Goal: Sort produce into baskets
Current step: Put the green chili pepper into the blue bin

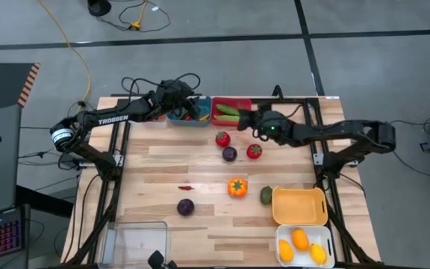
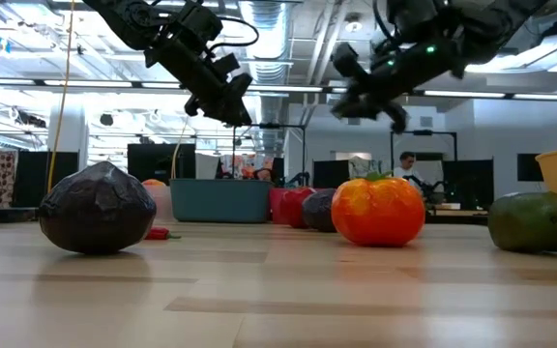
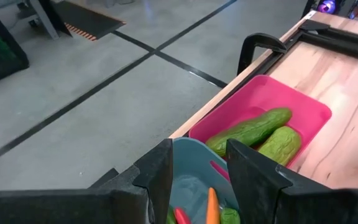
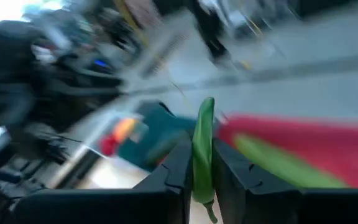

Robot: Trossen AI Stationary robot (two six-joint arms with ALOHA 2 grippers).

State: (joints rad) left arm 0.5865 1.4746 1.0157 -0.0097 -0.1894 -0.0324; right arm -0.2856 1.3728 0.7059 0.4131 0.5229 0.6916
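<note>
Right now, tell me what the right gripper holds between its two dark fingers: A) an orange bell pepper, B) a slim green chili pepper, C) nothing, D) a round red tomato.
B: the right wrist view shows the right gripper shut on a slim green chili pepper, near the red plastic basket holding green cucumbers.

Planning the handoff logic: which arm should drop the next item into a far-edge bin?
Right. The right gripper already clamps a thin green vegetable near the red basket; the left gripper hangs open, empty, over the teal basket.
</note>
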